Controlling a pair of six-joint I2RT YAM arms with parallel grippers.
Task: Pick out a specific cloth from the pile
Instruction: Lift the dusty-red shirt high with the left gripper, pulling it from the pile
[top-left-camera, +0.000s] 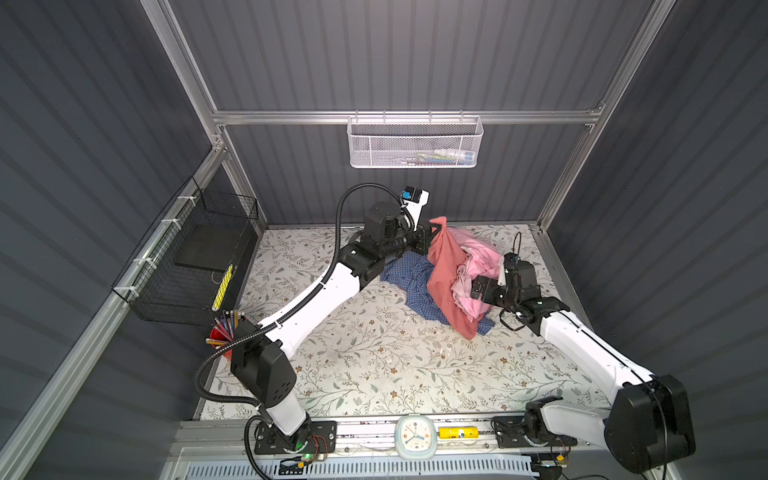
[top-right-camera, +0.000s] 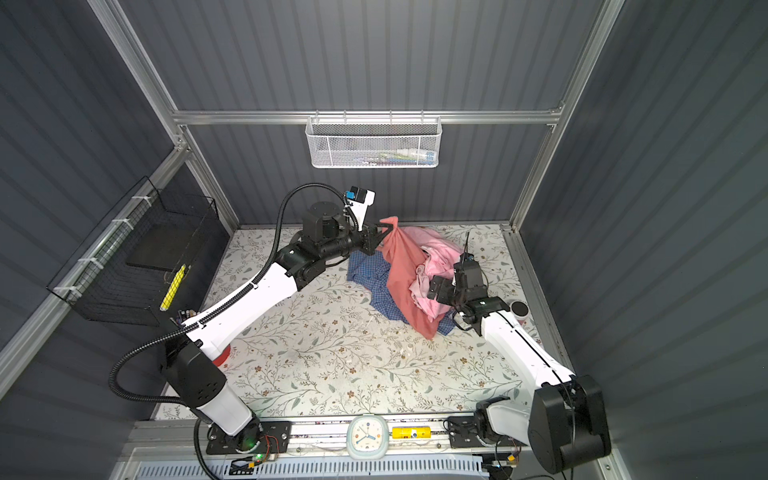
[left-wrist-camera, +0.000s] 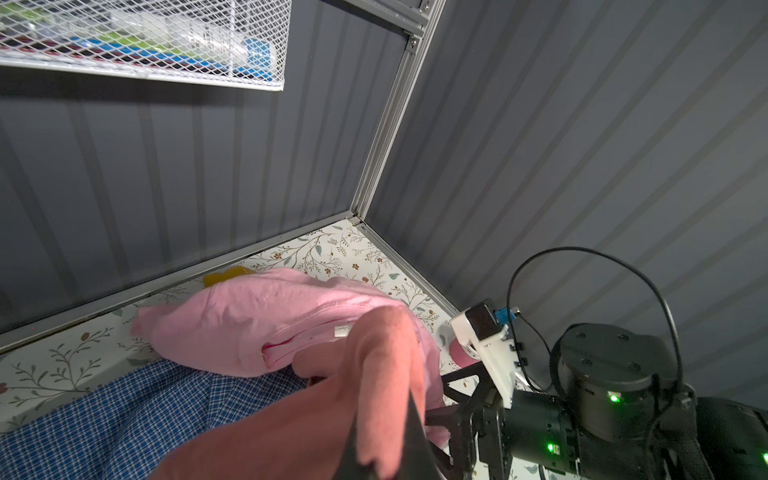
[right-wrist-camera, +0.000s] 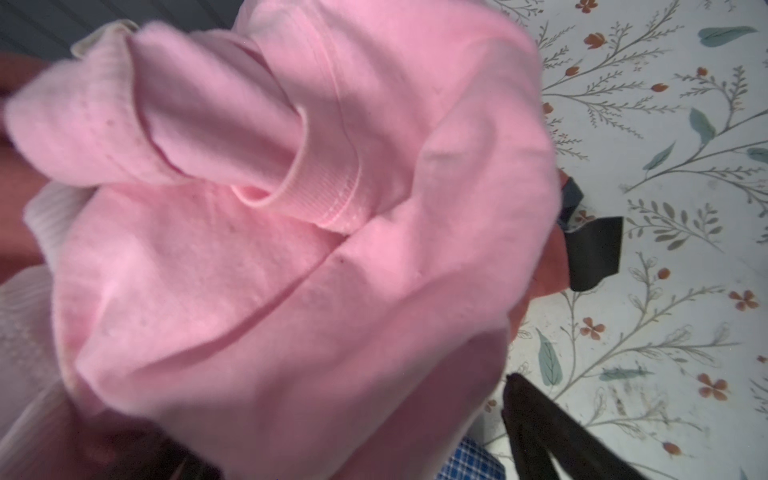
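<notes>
The cloth (top-left-camera: 446, 282) (top-right-camera: 401, 282) is salmon red. It hangs in a long drape from my left gripper (top-left-camera: 435, 230) (top-right-camera: 386, 227), which is shut on its top corner above the back of the table. In the left wrist view the cloth (left-wrist-camera: 291, 428) runs into the shut jaws (left-wrist-camera: 382, 461). The pile lies under and beside it: a light pink garment (top-left-camera: 482, 253) (right-wrist-camera: 291, 249) and a blue checked shirt (top-left-camera: 409, 278) (left-wrist-camera: 104, 415). My right gripper (top-left-camera: 473, 289) (left-wrist-camera: 446, 395) stands open, pushed into the pink garment. One finger (right-wrist-camera: 540, 424) shows and the other is hidden.
A white mesh basket (top-left-camera: 413, 143) hangs on the back wall. A black wire basket (top-left-camera: 187, 266) hangs on the left wall, above a red cup of pencils (top-left-camera: 222, 332). A clock (top-left-camera: 414, 436) and a yellow item (top-left-camera: 457, 433) sit on the front rail. A cup (top-right-camera: 519, 309) stands by the right arm.
</notes>
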